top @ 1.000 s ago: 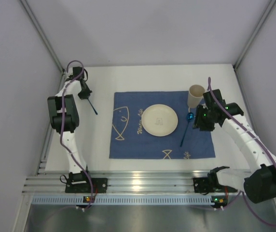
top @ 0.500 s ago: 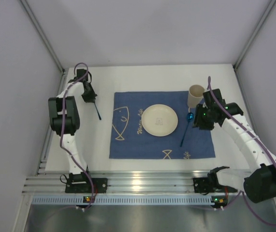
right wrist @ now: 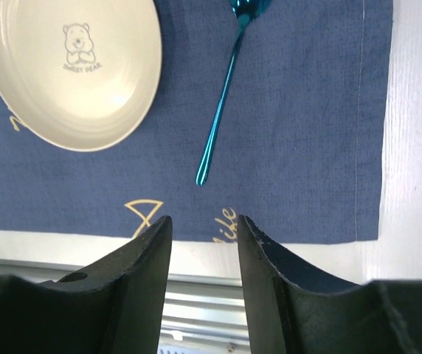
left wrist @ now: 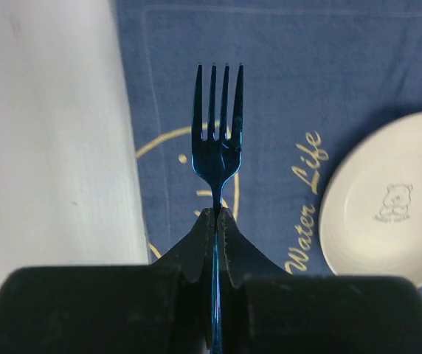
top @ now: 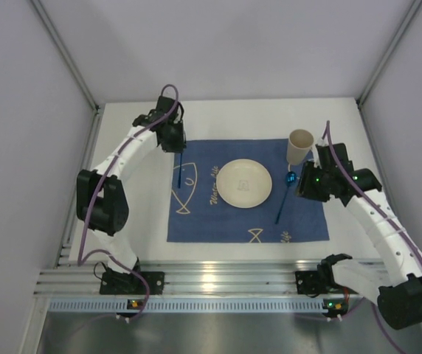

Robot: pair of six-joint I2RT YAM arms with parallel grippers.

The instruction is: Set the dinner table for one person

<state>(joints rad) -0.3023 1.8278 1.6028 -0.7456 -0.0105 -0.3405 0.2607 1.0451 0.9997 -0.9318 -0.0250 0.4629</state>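
Walled in grey, the white surface (top: 270, 118) spreads beneath the left pincer (left wrist: 216, 215), clamped on a blue fork (left wrist: 217, 140) with the plate (left wrist: 388, 199) off to its right, presumably to lay it alongside, while the right pincer (right wrist: 202, 225) hangs empty, jaws apart, the spoon (right wrist: 222, 103) just ahead.

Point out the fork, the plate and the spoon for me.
fork (left wrist: 217, 151): left wrist view, on the neck just below the tines.
plate (top: 245, 183): top external view, on its bare centre.
spoon (right wrist: 218, 110): right wrist view, on the middle of the handle.
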